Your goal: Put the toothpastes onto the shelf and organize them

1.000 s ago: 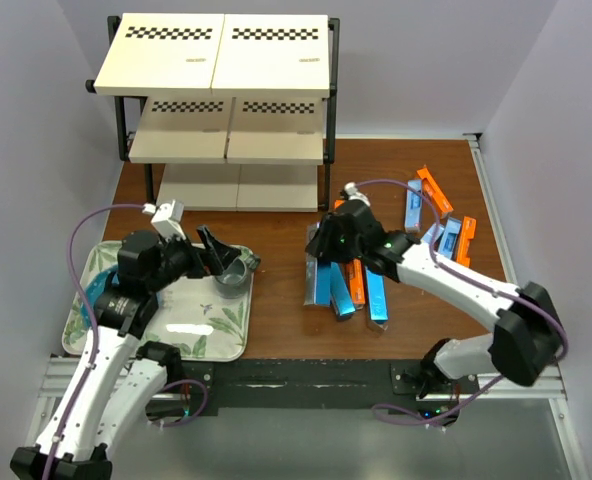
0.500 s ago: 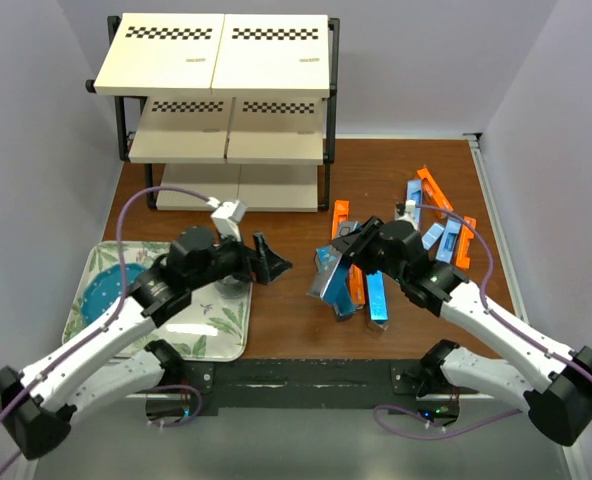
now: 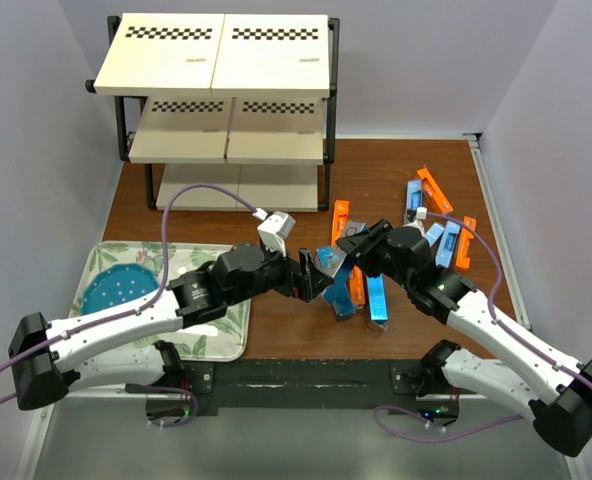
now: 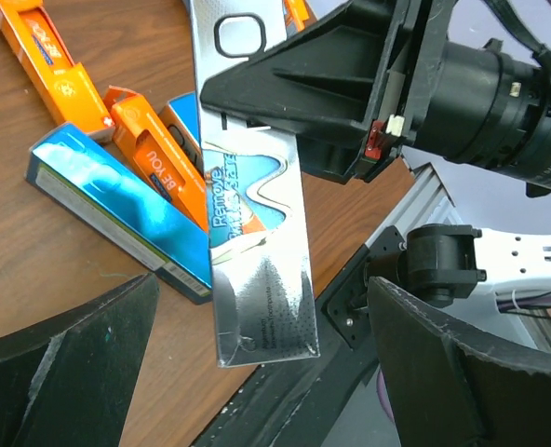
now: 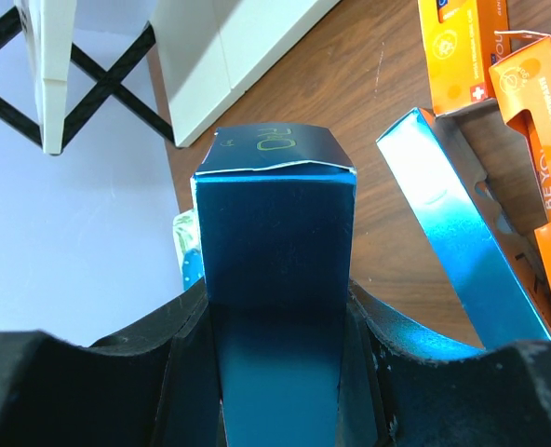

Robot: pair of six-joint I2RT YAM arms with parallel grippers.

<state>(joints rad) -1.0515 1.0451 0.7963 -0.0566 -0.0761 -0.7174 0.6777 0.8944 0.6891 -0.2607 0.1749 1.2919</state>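
Observation:
My right gripper [image 3: 350,252] is shut on a shiny metallic dark blue toothpaste box [image 3: 328,266], held above the table and pointing left. In the right wrist view the box [image 5: 275,233] fills the gap between the fingers [image 5: 396,372]. My left gripper [image 3: 313,278] is open, its jaws standing on either side of the box's free end [image 4: 262,307] without touching it. More toothpastes, orange [image 3: 341,218] and light blue [image 3: 376,300], lie scattered on the table's right half. The shelf [image 3: 216,80] stands at the back left, its boards bare.
A leaf-patterned tray [image 3: 211,335] with a round blue plate [image 3: 116,290] sits at the front left, under my left arm. Orange boxes [image 4: 145,158] and a blue box [image 4: 117,205] lie just below the held one. A side wall borders the table on the right.
My left arm swung from over the tray to the table's middle, its open jaws arriving at the box. My right gripper lifted the metallic box off the pile and turned it leftward.

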